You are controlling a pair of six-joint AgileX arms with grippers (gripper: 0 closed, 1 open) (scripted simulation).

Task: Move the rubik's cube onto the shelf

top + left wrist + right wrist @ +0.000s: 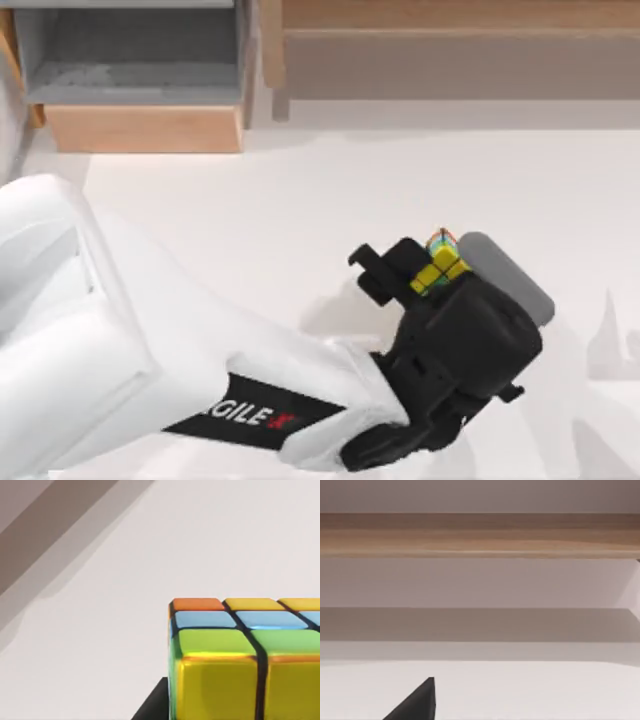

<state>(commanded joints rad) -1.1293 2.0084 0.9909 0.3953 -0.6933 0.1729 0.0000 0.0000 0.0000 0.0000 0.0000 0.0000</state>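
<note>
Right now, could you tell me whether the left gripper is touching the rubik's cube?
Touching. In the top view the left gripper has its dark fingers on either side of the rubik's cube, and the left wrist view shows the cube close up against a dark finger.

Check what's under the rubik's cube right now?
In the top view the rubik's cube sits at the left end effector, over the white table. Directly beneath it is covered by the cube and black end effector, so whether it touches the table cannot be seen.

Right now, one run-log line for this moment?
left pincer: shut on rubik's cube, over table | shelf: far side, no cube on it | right arm: parked
</note>
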